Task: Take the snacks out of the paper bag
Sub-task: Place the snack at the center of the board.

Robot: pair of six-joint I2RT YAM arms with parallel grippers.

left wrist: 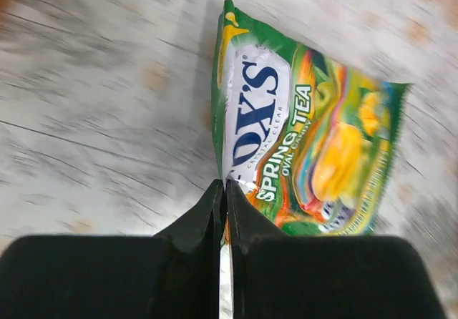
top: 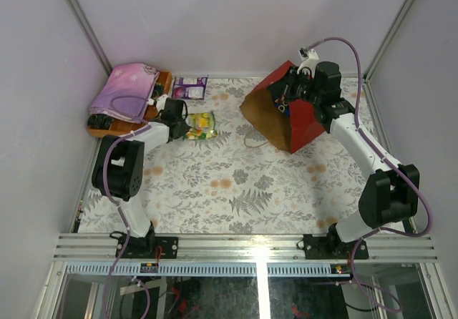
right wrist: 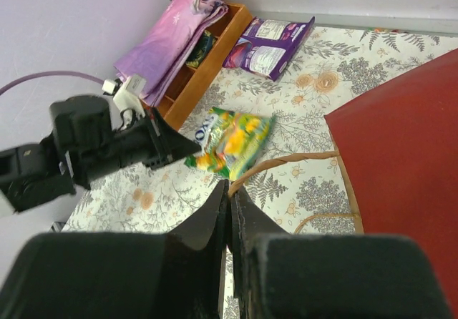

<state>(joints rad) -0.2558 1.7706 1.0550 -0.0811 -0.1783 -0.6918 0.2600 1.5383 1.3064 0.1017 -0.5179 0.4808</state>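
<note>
The red paper bag (top: 304, 122) (right wrist: 401, 162) lies on its side at the back right, brown mouth toward the left. My right gripper (top: 288, 101) (right wrist: 230, 184) is at that mouth, shut on the bag's cord handle (right wrist: 300, 158). A yellow-green candy bag (top: 201, 126) (left wrist: 308, 147) (right wrist: 232, 144) is out on the floral table left of the paper bag. My left gripper (top: 184, 124) (left wrist: 224, 183) is shut on that packet's edge. A purple-white pack (top: 189, 87) (right wrist: 268, 43) lies flat near the back wall. The bag's inside is mostly hidden by the right arm.
A wooden tray (top: 164, 81) (right wrist: 207, 69) at the back left carries a pink-purple folded cloth (top: 125, 90) (right wrist: 175, 36). Grey walls close in the back and both sides. The floral table (top: 236, 183) stretches toward the arm bases.
</note>
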